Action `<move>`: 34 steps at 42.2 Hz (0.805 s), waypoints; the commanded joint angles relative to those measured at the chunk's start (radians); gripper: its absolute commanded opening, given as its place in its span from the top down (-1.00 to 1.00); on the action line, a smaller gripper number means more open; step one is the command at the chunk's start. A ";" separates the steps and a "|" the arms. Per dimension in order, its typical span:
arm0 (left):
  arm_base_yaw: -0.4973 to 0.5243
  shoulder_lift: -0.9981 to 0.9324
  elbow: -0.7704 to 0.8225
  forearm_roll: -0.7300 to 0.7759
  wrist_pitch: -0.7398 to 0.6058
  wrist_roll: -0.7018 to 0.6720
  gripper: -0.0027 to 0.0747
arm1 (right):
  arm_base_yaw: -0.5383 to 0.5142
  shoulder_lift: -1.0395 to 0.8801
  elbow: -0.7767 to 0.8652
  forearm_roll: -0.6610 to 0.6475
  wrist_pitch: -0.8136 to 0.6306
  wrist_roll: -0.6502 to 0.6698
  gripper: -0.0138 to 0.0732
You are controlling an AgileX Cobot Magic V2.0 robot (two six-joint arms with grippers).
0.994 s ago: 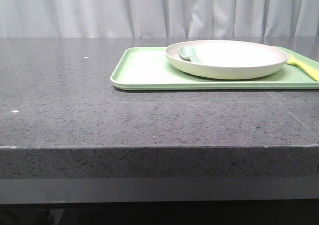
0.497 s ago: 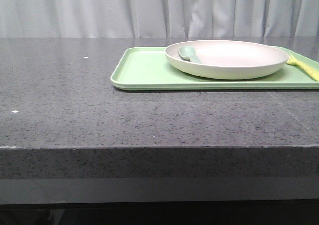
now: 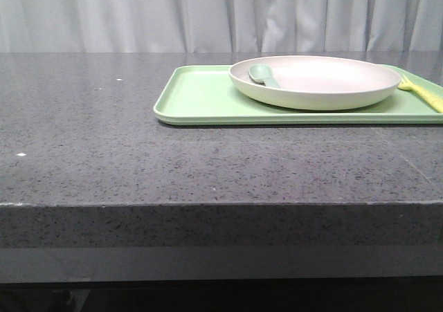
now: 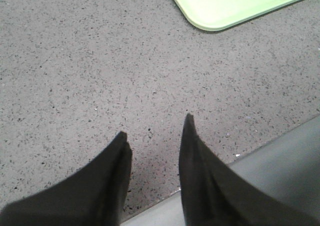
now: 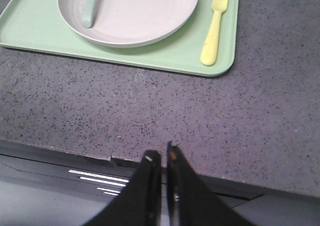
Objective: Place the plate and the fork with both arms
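Your left gripper [image 4: 155, 131] hangs spread and empty, your right gripper [image 5: 161, 158] pressed together, while the fork [image 5: 214, 28] lies at the plate's [image 5: 135, 10] three o'clock on the tray [image 5: 40, 28].

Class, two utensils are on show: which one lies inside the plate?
The pale grey-green spoon rests in the cream round plate; the small yellow plastic fork lies beside it on the light-green tray.

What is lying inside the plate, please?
Inside the plate lies only a grey-green spoon, its bowl against the rim in the front view. Nothing else shows there; the plate's underside is hidden.
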 commanded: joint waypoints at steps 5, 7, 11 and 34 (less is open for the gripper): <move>0.002 -0.006 -0.027 -0.019 -0.060 0.002 0.30 | 0.002 0.001 -0.020 -0.003 -0.086 -0.013 0.84; 0.002 -0.006 -0.027 -0.019 -0.060 0.002 0.31 | 0.002 0.001 -0.020 -0.003 -0.090 -0.013 0.84; 0.002 -0.006 -0.027 -0.019 -0.060 0.002 0.51 | 0.002 0.001 -0.020 -0.001 -0.090 -0.013 0.84; 0.002 -0.006 -0.027 -0.021 -0.051 0.000 0.98 | 0.002 0.001 -0.020 -0.001 -0.090 -0.013 0.84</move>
